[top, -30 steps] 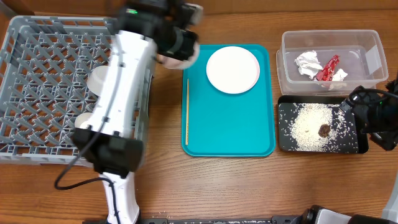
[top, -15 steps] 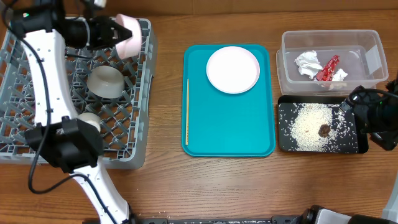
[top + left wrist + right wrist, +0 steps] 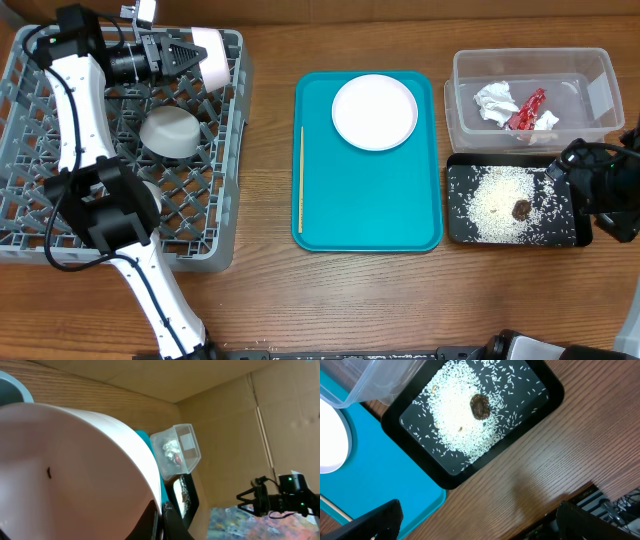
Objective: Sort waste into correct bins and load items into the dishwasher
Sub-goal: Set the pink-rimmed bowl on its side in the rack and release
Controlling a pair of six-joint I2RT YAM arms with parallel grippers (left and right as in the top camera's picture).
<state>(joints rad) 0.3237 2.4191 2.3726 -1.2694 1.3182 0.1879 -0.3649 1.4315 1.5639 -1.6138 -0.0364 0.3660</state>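
My left gripper [image 3: 185,55] is shut on the rim of the small pink bowl [image 3: 212,55], holding it on its side over the far right corner of the grey dishwasher rack [image 3: 60,120]. In the left wrist view the bowl [image 3: 70,470] fills the lower left of the frame, with my fingertips [image 3: 167,522] pinching its edge. A white bowl [image 3: 168,133] sits in the rack. The white plate [image 3: 374,111] and the wooden stick [image 3: 301,178] lie on the teal tray [image 3: 370,210]. My right gripper [image 3: 580,180] hangs open beside the black tray [image 3: 460,225], which holds rice [image 3: 465,420] and a brown lump [image 3: 480,406].
The clear tub [image 3: 590,70] at the back right holds crumpled tissue [image 3: 496,102] and a red wrapper [image 3: 528,110]. A small white cup [image 3: 153,190] shows in the rack, partly behind my left arm. Bare wood runs along the table's front edge.
My left arm has swung left from the teal tray's edge to above the rack, carrying the pink bowl. The right arm has not moved.
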